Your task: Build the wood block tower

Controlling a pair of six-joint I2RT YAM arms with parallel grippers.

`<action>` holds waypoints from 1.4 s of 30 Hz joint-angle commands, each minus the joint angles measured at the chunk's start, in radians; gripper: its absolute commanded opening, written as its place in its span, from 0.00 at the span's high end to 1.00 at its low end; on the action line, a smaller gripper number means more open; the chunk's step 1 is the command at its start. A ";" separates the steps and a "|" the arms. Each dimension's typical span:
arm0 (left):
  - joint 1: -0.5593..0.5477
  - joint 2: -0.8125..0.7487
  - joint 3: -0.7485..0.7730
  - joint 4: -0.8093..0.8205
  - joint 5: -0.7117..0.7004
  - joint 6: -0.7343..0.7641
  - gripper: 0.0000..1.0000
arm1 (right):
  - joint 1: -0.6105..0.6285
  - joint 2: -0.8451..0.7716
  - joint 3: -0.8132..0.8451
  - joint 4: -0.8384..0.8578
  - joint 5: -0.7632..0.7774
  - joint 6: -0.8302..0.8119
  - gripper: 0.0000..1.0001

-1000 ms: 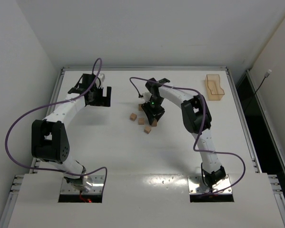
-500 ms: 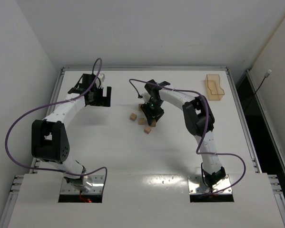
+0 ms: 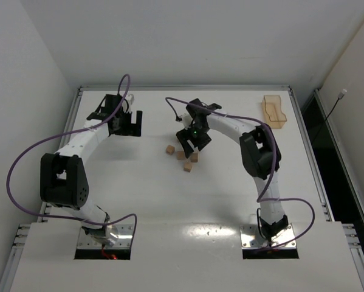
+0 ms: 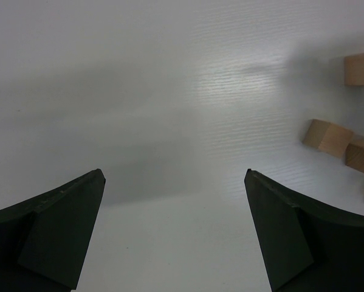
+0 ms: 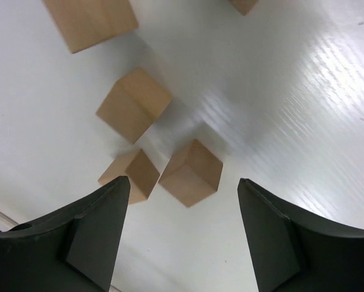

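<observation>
Several small tan wood blocks lie loose on the white table [image 3: 169, 201] at its middle. No tower is in view. My right gripper [image 3: 191, 142] hangs open right over this cluster. In the right wrist view its jaws [image 5: 183, 182] stand wide, and one block [image 5: 191, 172] rests on the table just ahead of the gap, touching neither finger. Two blocks [image 5: 133, 104] [image 5: 130, 175] sit to its left. My left gripper [image 3: 132, 124] is open and empty at the far left [image 4: 174, 176], with blocks [image 4: 327, 137] off to its right.
A translucent tan tray [image 3: 274, 112] stands at the far right corner of the table. Purple cables loop over both arms. A raised rim [image 3: 182, 88] runs along the table's far edge.
The right gripper's jaws have spread wider and it has drawn back a little toward the far side, leaving a block free in front of it. The left arm has not moved.
</observation>
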 commanded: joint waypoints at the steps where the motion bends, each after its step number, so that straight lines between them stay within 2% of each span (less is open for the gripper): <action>1: -0.007 -0.006 -0.011 0.034 0.022 0.000 0.00 | 0.007 -0.142 -0.026 0.098 -0.008 0.002 0.31; 9: -0.019 0.023 -0.022 0.063 0.093 -0.009 0.00 | -0.065 -0.490 -0.234 0.376 0.025 -0.069 0.25; 12: -0.082 0.058 -0.002 0.063 0.093 -0.009 0.00 | -0.077 -0.584 -0.319 0.439 0.097 -0.090 0.23; 15: -0.148 0.107 0.047 0.063 0.079 -0.009 0.00 | -0.115 -0.562 -0.318 0.383 0.179 -0.121 0.23; 19: -0.207 0.187 0.130 0.063 0.013 -0.032 0.00 | -0.180 -0.502 -0.282 0.275 0.222 -0.121 0.29; 24: -0.284 0.294 0.257 0.031 -0.096 -0.126 0.07 | -0.276 -0.481 -0.308 0.231 0.311 -0.049 0.30; 30: -0.364 0.383 0.322 0.008 -0.128 -0.248 0.09 | -0.390 -0.490 -0.345 0.231 0.302 0.011 0.30; 34: -0.424 0.415 0.357 -0.004 -0.197 -0.308 0.17 | -0.442 -0.490 -0.363 0.231 0.292 0.020 0.30; 36: -0.436 0.440 0.383 -0.004 -0.206 -0.331 0.22 | -0.467 -0.490 -0.373 0.222 0.266 0.020 0.30; 42: -0.445 0.501 0.484 -0.014 -0.229 -0.341 0.24 | -0.490 -0.490 -0.383 0.222 0.200 0.011 0.29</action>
